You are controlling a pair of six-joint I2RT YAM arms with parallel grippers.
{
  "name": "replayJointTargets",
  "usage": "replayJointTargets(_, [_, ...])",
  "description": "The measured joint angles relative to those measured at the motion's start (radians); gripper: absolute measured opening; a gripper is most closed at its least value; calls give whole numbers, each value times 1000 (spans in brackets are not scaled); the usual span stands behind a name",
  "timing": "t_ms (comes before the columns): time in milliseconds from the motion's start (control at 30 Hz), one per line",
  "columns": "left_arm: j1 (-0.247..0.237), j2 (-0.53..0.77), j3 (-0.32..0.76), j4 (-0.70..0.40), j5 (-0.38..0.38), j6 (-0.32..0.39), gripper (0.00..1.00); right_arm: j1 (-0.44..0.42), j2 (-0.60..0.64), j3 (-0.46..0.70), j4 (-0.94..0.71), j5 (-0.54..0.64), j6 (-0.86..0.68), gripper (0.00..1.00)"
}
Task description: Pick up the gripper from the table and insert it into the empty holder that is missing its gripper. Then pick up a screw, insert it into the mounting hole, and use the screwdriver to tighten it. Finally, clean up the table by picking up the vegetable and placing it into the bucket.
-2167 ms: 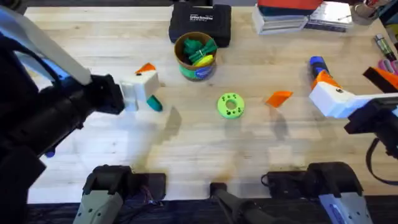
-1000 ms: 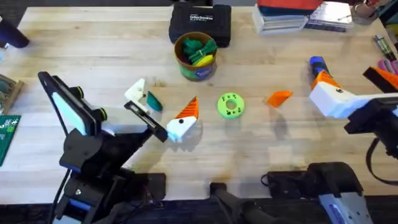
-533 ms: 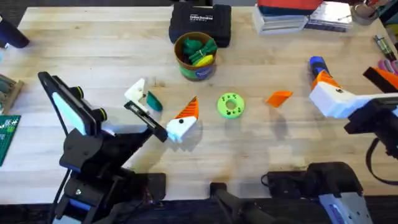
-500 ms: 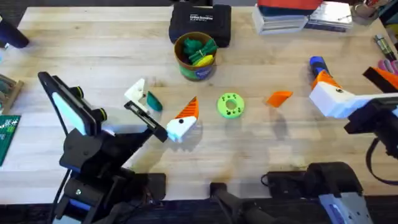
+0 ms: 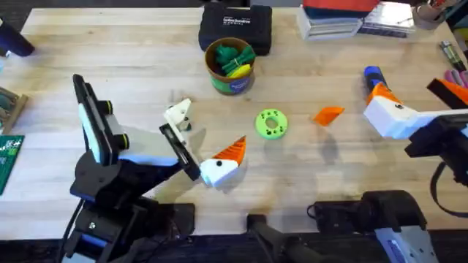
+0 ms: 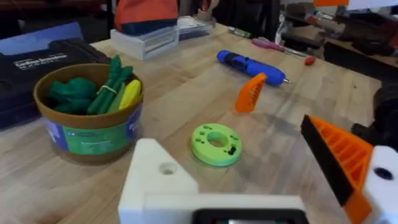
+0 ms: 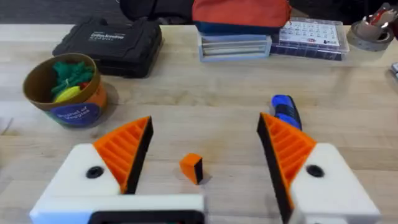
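A robotics workshop or lab, by the look of it: a pale wooden bench [image 5: 131, 66] carries a black tool case [image 5: 235, 26], a blue powered screwdriver [image 6: 250, 65], a clear parts organiser [image 7: 310, 40] and a roll of tape [image 7: 371, 27]. A green circuit board [image 5: 9, 161] lies at the bench's left edge, and printed orange and green plastic parts lie about.

left hand [image 5: 203, 139]: fingers stood apart, bare surface [image 5: 307, 179] beside it lay free | ahead: green ring [image 5: 271, 123] near, bucket [image 5: 230, 66] farther, black case [image 5: 235, 28] behind it | right hand [image 7: 202, 155]: orange piece [image 7: 192, 168] between its spread fingers, screwdriver [image 7: 285, 109] just beyond one finger
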State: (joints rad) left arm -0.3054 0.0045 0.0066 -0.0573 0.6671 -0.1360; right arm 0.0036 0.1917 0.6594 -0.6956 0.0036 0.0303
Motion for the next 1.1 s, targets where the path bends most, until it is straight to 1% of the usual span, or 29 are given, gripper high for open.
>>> replayJointTargets(200, [0, 0, 0, -5, 76, 0, 985, 0, 0, 0, 0, 0, 0, 993])
replayJointTargets(400, [0, 0, 0, -7, 101, 0, 985, 0, 9, 0, 9, 0, 0, 993])
replayJointTargets(500, [0, 0, 0, -7, 104, 0, 985, 0, 68, 2, 7, -20, -8, 993])
replayJointTargets(600, [0, 0, 0, -7, 107, 0, 985, 0, 180, 36, -15, -57, -40, 993])
replayJointTargets(667, [0, 0, 0, -7, 108, 0, 985, 0, 273, 88, -50, -74, -77, 993])
replayJointTargets(700, [0, 0, 0, -7, 108, 0, 985, 3, 421, 200, -168, -87, -167, 993])
replayJointTargets(767, [0, 0, 0, -7, 108, 0, 985, 8, 517, 277, -265, -90, -237, 993])
replayJointTargets(833, [0, 0, 0, -7, 108, 0, 985, 9, 600, 327, -332, -93, -292, 993])
replayJointTargets(933, [0, 0, 0, -7, 108, 0, 985, 10, 713, 355, -352, -85, -343, 994])
replayJointTargets(1100, [0, 0, 0, -7, 108, 0, 985, 10, 894, 357, -348, -57, -390, 993])
